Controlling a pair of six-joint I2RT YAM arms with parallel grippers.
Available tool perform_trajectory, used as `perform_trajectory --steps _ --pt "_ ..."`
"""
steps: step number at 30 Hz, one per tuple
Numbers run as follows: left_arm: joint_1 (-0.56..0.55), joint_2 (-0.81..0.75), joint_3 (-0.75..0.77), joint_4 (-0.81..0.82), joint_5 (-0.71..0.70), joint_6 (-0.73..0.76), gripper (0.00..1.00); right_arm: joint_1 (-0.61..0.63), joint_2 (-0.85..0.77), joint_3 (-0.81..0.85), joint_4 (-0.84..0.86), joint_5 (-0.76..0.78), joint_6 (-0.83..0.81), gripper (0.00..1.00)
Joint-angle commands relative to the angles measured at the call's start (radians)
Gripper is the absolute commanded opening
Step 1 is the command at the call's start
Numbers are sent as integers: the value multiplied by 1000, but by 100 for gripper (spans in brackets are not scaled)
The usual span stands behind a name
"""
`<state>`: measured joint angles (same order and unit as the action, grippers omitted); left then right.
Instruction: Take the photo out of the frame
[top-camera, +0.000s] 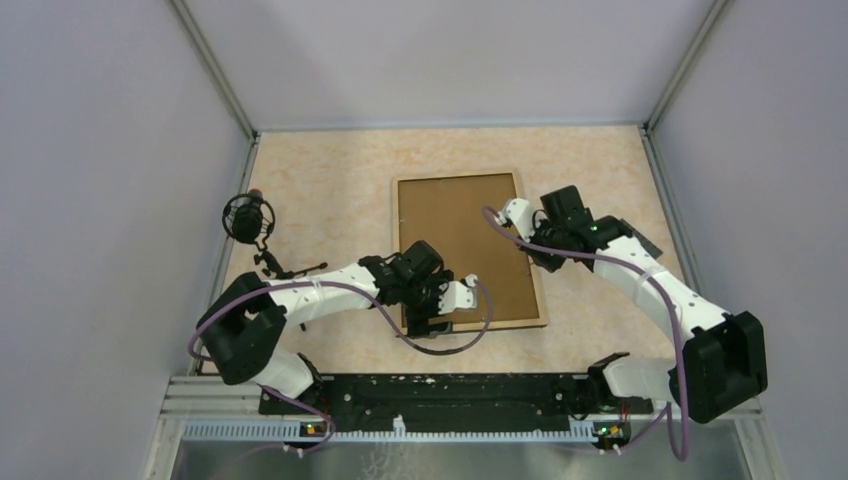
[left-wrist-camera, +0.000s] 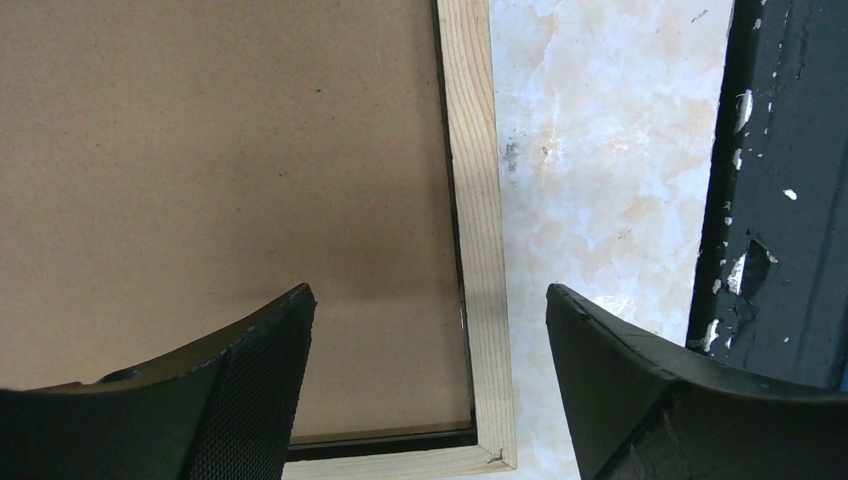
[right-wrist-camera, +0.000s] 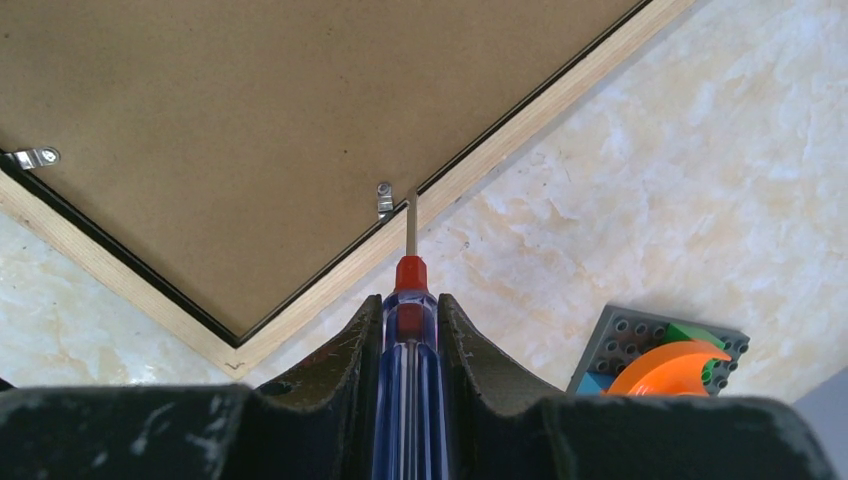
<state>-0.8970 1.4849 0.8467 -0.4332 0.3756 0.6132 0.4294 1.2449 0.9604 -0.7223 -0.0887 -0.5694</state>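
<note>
**Left end effector** (left-wrist-camera: 428, 300): jaws wide apart and gripping nothing, hovering over the near edge of the frame (top-camera: 455, 225), which is lying face down on the worktop (top-camera: 330, 200).

**Right end effector** (right-wrist-camera: 408, 310): farther on, clamping a screwdriver (right-wrist-camera: 405, 390) whose tip is sitting just beside a metal clip (right-wrist-camera: 384, 200).

**The photo:** not showing, presumably lying under the brown backing.

**Likely hazard:** with nothing pinning the frame, the blade may slip off the small clip and score the board.
</note>
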Motion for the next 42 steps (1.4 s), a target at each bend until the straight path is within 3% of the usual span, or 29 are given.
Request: perform_trajectory --steps 1,12,27,42 --pt "-9 22 7 15 -10 4 88 15 6 -10 29 31 -23 0" --pt "-16 56 9 39 -29 -7 86 33 27 -21 -15 47 -34 0" --pt "-26 110 22 68 -30 -30 57 42 60 65 -140 -74 18 0" --pt "-31 108 20 59 -29 -35 57 42 84 51 -24 -34 69 0"
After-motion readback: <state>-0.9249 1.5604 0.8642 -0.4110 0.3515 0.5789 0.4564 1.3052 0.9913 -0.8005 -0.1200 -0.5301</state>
